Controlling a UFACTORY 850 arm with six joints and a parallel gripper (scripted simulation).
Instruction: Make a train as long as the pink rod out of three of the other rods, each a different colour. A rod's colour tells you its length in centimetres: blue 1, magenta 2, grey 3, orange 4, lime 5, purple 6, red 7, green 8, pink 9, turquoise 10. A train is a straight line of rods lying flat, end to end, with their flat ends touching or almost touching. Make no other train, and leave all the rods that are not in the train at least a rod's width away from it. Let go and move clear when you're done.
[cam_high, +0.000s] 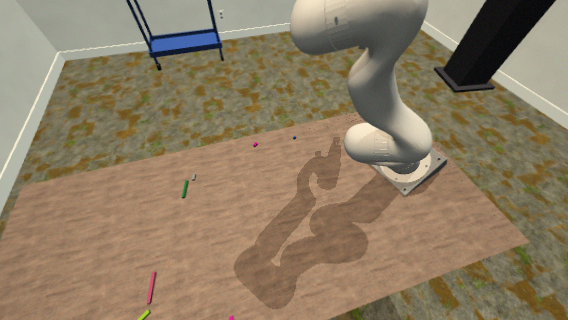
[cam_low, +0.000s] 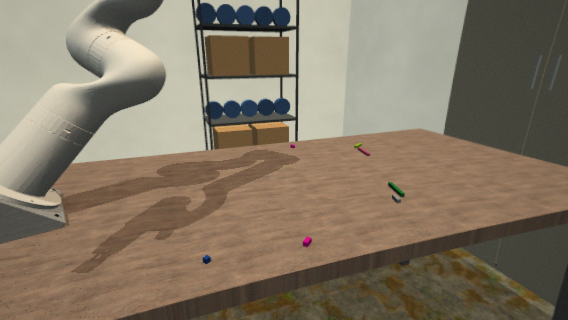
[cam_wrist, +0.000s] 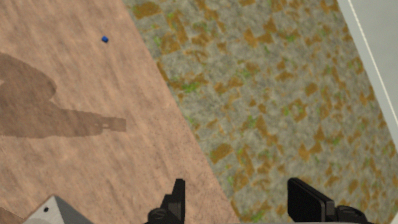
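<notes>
My gripper (cam_wrist: 236, 196) is open and empty, high above the table edge; it is out of sight in the top and exterior views. A blue rod (cam_high: 294, 137) (cam_low: 206, 259) (cam_wrist: 104, 39) lies alone near that edge. A magenta rod (cam_high: 255, 144) (cam_low: 307, 241) lies farther along it. A grey rod (cam_high: 194, 177) (cam_low: 396, 199) lies close beside one end of a green rod (cam_high: 185, 189) (cam_low: 396, 189). A pinkish-red rod (cam_high: 151, 287) (cam_low: 364, 151) lies near a lime rod (cam_high: 144, 315) (cam_low: 358, 145), which is turned at an angle to it. A second magenta rod (cam_high: 231, 318) (cam_low: 293, 146) lies apart.
The arm's base plate (cam_high: 405, 190) (cam_low: 30, 225) (cam_wrist: 55, 212) is bolted at one end of the wooden table (cam_high: 100, 225) (cam_low: 475, 185) (cam_wrist: 65, 60). The arm's shadow falls across the table. A blue cart (cam_high: 185, 42), a shelf rack (cam_low: 250, 76) and a dark cabinet (cam_low: 492, 90) stand beyond it.
</notes>
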